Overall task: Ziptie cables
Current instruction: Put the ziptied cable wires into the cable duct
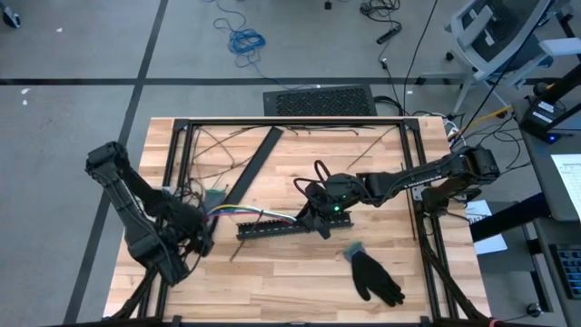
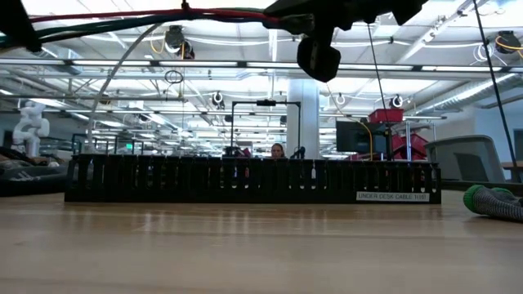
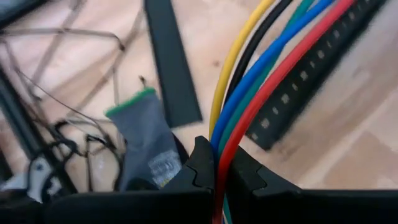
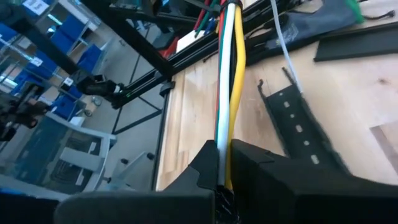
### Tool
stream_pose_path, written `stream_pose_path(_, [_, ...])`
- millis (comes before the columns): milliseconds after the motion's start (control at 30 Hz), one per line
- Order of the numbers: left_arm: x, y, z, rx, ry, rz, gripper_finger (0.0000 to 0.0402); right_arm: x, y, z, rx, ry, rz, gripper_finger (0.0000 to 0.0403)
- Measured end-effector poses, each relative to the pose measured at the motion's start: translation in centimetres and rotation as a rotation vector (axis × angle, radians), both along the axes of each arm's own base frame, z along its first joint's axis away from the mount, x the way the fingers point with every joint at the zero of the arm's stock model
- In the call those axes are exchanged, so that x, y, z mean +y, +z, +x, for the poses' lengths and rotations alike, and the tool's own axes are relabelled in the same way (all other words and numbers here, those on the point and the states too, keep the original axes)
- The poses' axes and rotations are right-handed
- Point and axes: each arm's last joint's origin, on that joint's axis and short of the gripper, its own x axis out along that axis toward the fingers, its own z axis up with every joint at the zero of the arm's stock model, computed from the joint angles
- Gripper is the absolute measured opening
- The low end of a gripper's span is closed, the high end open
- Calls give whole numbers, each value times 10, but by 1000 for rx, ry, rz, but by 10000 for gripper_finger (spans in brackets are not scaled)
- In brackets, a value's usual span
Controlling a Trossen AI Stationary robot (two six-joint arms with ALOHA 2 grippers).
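Left pincer [image 3: 216, 180]: clenched on one end of the cables, at the left side of the tabletop; the wires pass between its two fingers [image 3: 199, 165].
Right pincer [image 4: 225, 163]: clenched on the other end of the cables, near the middle of the tabletop, just above the slotted strip.
Cables [image 1: 250, 214]: a bundle of coloured wires stretched between the two pincers, raised off the wood. Yellow, black, green, blue and red show at the left wrist; white, yellow and green at the right wrist.
Slotted strip [image 1: 277, 230]: black, lying flat just in front of the cables, about parallel to them; in the low view its wall of slots stands across the picture with a white label at one end.
Flat strip [image 1: 254, 163]: black, lying slanted behind the cables.
Grey glove [image 3: 146, 146]: green cuff, beside the left pincer.
Dark glove [image 1: 372, 275]: on the tabletop [image 1: 272, 282] toward the front right, its cuff close to the slotted strip's right end.
Black frame [image 1: 290, 122]: rails around the tabletop.
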Motion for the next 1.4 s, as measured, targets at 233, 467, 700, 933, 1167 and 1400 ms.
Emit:
stream_pose_path(233, [0, 1, 1, -69, 10, 29, 15, -3, 2, 1, -19, -13, 3, 4])
stream_pose_path(467, [5, 5, 7, -196, -3, 113, 15, -3, 7, 3, -79, -12, 10, 4])
stream_pose_path(700, [10, 8, 14, -273, 8, 164, 15, -2, 9, 4, -99, -15, 29, 4])
stream_pose_path(933, [16, 8, 24, -295, 67, 169, 15, 0, 3, 12, -96, -15, 59, 4])
stream_pose_path(1167, [12, 6, 28, -327, 81, 112, 15, 13, 9, 37, -83, 91, 49, 4])
stream_pose_path(1400, [-8, -8, 37, -313, 75, 35, 14, 20, 13, 45, -53, 137, -32, 4])
